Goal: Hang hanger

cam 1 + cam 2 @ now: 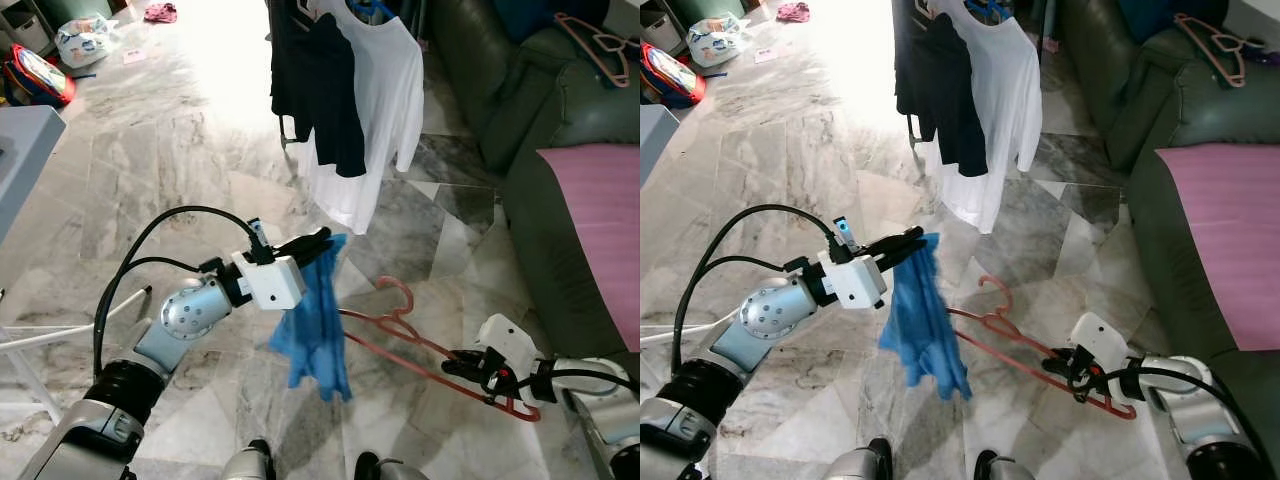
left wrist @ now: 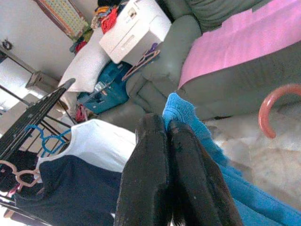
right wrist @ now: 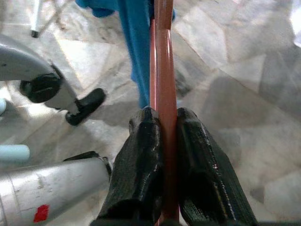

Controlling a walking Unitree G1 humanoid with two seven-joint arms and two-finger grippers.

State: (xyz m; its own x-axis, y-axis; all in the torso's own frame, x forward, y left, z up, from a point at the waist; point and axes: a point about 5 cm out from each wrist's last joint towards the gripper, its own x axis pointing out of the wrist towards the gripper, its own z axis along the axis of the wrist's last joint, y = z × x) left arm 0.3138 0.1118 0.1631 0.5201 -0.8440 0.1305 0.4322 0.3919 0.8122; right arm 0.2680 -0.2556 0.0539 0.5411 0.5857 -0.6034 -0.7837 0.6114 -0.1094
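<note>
Far left on the marble floor (image 1: pixel 180 130): a red-and-blue bag (image 1: pixel 38 75) and a white plastic sack (image 1: pixel 83 40), well away from the work. Left tool (image 1: pixel 312 243) raised at mid-scene, black fingers (image 2: pixel 155 169) pressed together on the upper edge of a bright blue cloth garment (image 1: pixel 315 325), which hangs limp below the pinch, its lower end clear of the floor as far as can be judged. Beyond it, far centre: clothes rack carrying a dark navy shirt (image 1: pixel 315 80) and a white T-shirt (image 1: pixel 385 100), with a blue hanger (image 1: pixel 368 10) at the top edge. Right of the cloth: salmon-red plastic hanger (image 1: pixel 420 345), held low over the floor, one arm reaching into the blue garment, hook pointing away toward the rack. Right tool (image 1: pixel 468 366) near the lower right, fingers (image 3: pixel 141 165) clamped narrow on the hanger's bar at its near end. Far right: dark green sofa (image 1: pixel 560 220) with a pink cover (image 1: pixel 600 220) and a spare pink hanger (image 1: pixel 595 45) on its back. Judgement: step in hand is dressing the hanger, garment and hanger each gripped and already joined, one hanger arm inside the garment. Next move calls for threading the other hanger arm into the garment's opening while the left tool keeps the cloth spread, then carrying both to the rack.
</note>
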